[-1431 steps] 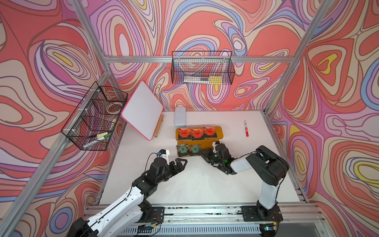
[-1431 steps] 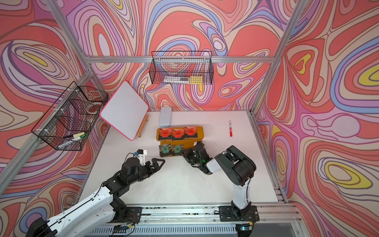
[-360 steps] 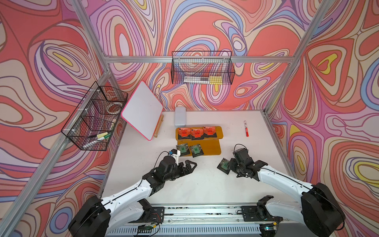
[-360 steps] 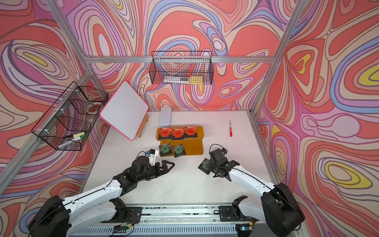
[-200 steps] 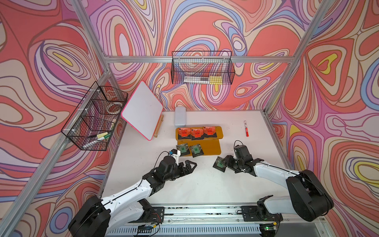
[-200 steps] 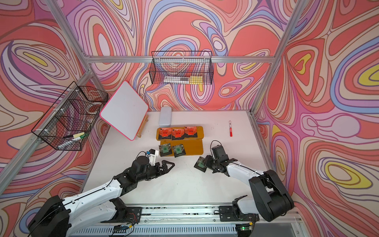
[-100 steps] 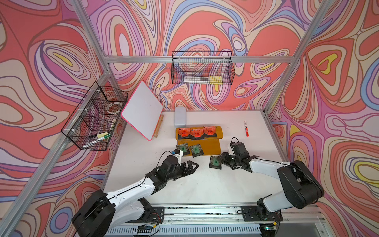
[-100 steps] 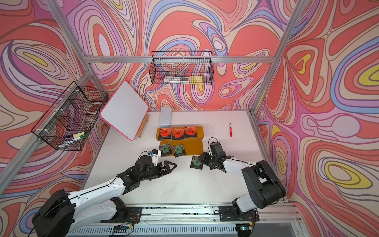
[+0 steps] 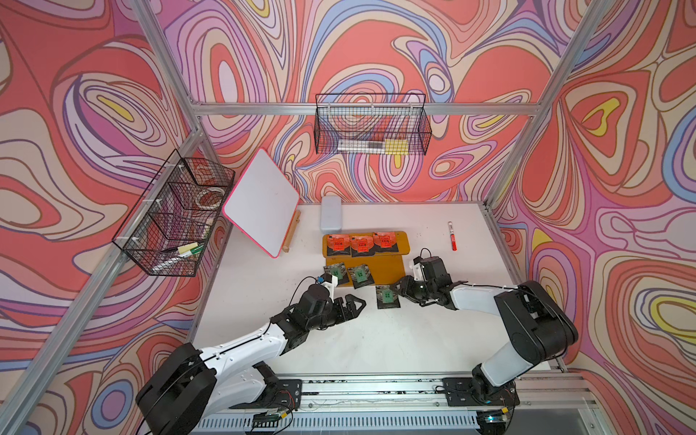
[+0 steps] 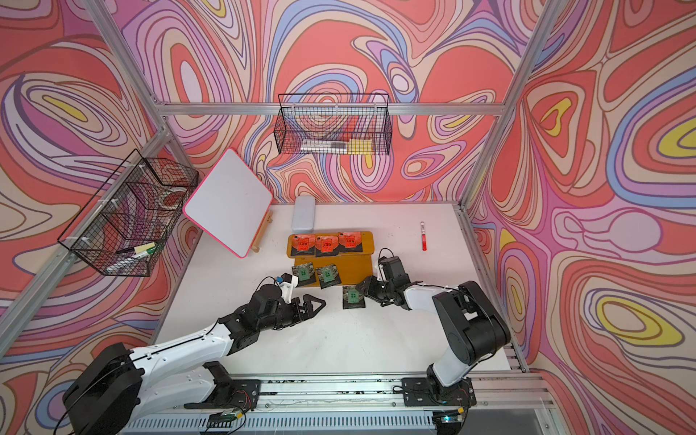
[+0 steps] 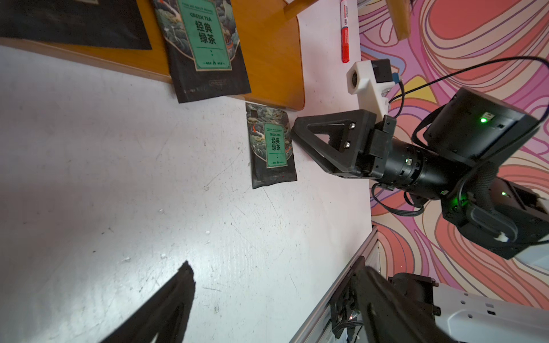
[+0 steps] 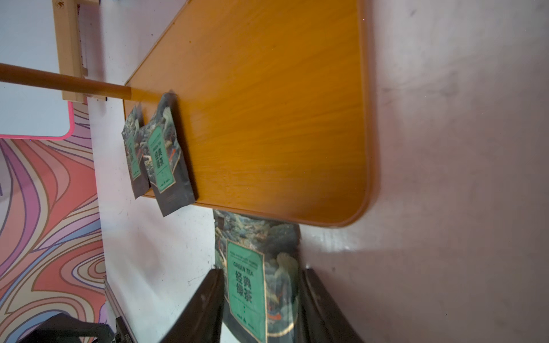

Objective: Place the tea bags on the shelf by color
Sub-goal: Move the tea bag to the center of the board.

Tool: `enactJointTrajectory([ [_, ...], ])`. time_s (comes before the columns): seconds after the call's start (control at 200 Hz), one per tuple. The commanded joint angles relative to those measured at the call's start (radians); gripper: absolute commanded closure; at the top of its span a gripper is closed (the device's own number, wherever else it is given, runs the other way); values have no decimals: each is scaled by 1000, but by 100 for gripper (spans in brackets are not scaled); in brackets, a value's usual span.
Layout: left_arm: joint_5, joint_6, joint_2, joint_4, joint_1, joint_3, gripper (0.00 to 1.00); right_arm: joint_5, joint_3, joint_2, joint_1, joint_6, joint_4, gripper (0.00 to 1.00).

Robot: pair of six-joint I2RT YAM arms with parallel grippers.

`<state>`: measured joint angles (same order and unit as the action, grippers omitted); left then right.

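Shows the right fingers [image 12: 203, 306] standing part-spread, one along each side edge of the loose green tea bag [image 12: 257, 276]. Cannot tell whether pressing on those edges or merely flanking them. Bag flat on the table [image 12: 445, 148], label up, top edge meeting the front edge of the shelf [image 12: 267, 118] close to its rounded corner, not yet on either tier.

Step in hand, by judgement: seating this last bag on the lower tier. For a clean placement:
- Close gently on both side edges, enough to hold but not so hard as to buckle the flat packet.
- Raise just clear of the front edge before moving inward, rather than ramming the packet against the wood.
- Aim for the bare end of the lower tier, directly ahead, beside the placed green tea bags [image 9: 360, 275]. Treat these with care: overhanging the front edge and probably easy to nudge off.
- Set down label up and square to the neighbours, then spread wide before backing away.

Farther back, on the upper tier: three orange tea bags [image 9: 360, 244] in a row, needing no touch. On the far side of the loose bag, near it but touching nothing: left fingers [image 11: 179, 285] spread wide and empty. Best kept out of the right arm's path.
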<state>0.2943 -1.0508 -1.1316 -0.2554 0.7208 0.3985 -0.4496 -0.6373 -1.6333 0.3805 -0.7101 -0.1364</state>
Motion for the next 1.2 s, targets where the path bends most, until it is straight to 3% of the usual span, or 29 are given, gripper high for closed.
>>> enactJointTrajectory([
  [0.0, -10, 10, -20, -29, 6, 23, 12, -15, 2, -44, 34, -11, 19, 57],
  [0.245, -20, 12, -82, -78, 11, 34, 17, -31, 10, -29, 53, -48, -16, 57],
  [0.581, -32, 7, -211, -173, 40, 68, 27, 51, 22, 89, 53, -81, 126, 57],
  [1.192, -5, -4, -483, -302, 71, 193, 37, -24, 143, 191, 53, -180, 95, 60],
])
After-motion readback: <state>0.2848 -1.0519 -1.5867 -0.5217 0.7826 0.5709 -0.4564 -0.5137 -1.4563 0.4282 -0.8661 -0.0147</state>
